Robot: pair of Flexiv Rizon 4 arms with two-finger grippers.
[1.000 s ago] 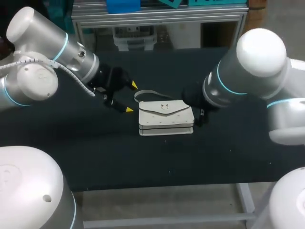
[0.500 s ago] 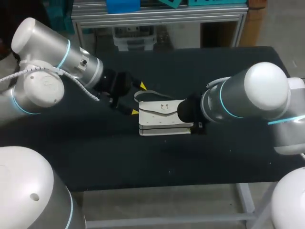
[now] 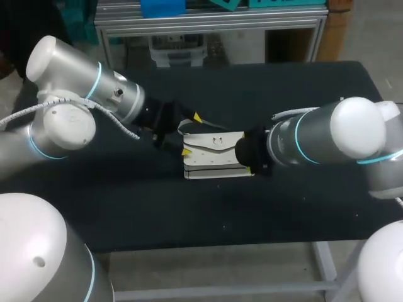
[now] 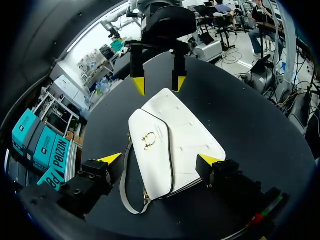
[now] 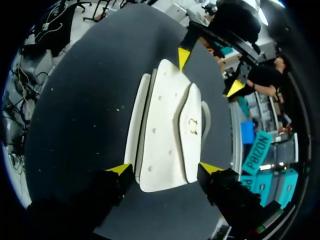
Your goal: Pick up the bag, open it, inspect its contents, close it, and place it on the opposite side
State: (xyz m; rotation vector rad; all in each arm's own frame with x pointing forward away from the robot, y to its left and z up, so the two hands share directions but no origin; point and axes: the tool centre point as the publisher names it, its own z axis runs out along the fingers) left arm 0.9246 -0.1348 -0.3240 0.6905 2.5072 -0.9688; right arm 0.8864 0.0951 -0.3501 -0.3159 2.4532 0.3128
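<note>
A white flap bag [image 3: 214,154] with a small metal clasp lies flat and closed in the middle of the black table. Its grey strap [image 3: 189,124] curls out at the left end. My left gripper [image 3: 191,134] is open and straddles that left end. In the left wrist view the bag [image 4: 170,145] lies between its yellow tips [image 4: 160,159] without being pinched. My right gripper [image 3: 247,156] stands open around the bag's right end. The right wrist view shows each fingertip right at the bag's edge. Each wrist view shows the other gripper at the bag's far end.
The black tabletop [image 3: 126,207] stretches out on all sides of the bag. Its front edge [image 3: 208,244] runs below the bag in the head view. Both arms lie low over the table, left [image 3: 113,100] and right [image 3: 315,141].
Both arms have come inward and down. The left gripper slid right onto the bag's left end, and the right gripper moved left around its right end. The bag has stayed in place.
</note>
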